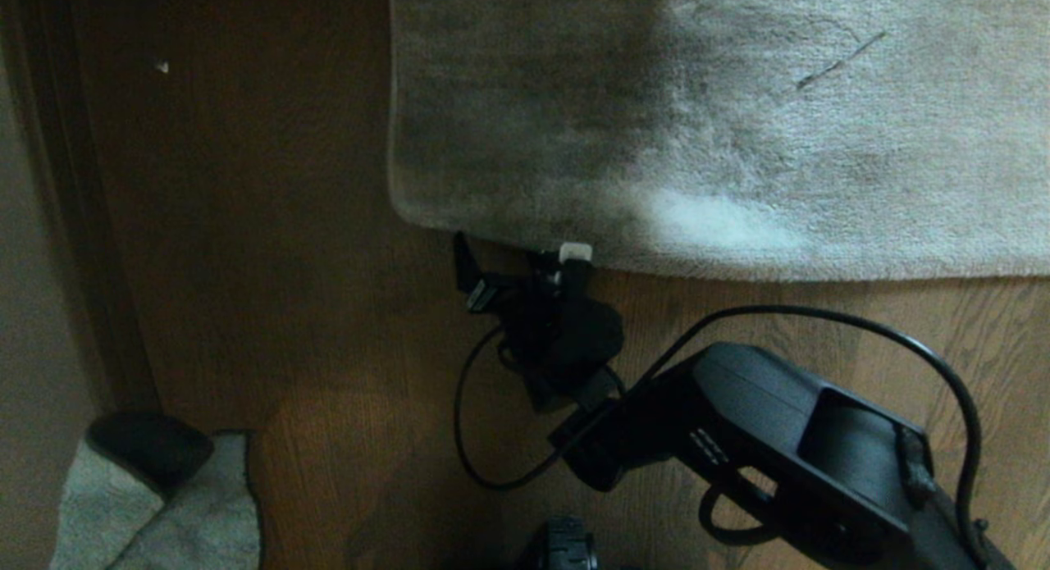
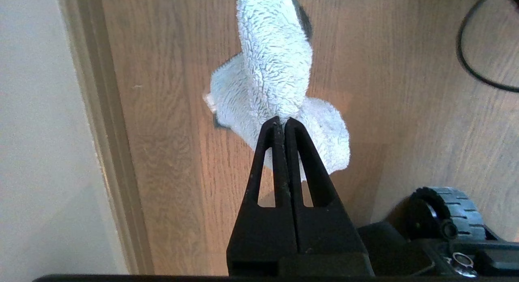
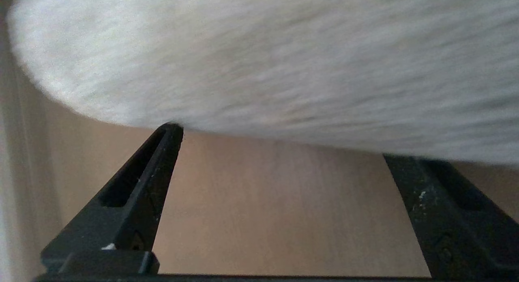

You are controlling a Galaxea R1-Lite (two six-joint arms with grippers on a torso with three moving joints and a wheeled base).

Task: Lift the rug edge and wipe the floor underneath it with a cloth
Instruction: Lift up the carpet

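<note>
The light grey-beige rug (image 1: 738, 127) lies flat on the brown wood floor (image 1: 287, 307), its near edge (image 1: 738, 273) running rightward from a rounded corner (image 1: 406, 213). My right gripper (image 1: 519, 257) sits low at that edge near the corner, open. In the right wrist view the right gripper (image 3: 284, 146) stands wide apart over bare floor (image 3: 275, 213), fingertips (image 3: 172, 132) touching the rug edge (image 3: 259, 63); one tip is hidden beneath the pile. My left gripper (image 2: 282, 121) is parked at the lower left, shut on the pale terry cloth (image 2: 275, 71), which is also visible in the head view (image 1: 180, 521).
A wall and baseboard (image 1: 49, 225) run along the left side. A black cable (image 1: 902, 340) loops over the floor from the right arm. The base's wheel (image 2: 446, 213) sits close to the left gripper. A small white speck (image 1: 162, 66) lies on the floor.
</note>
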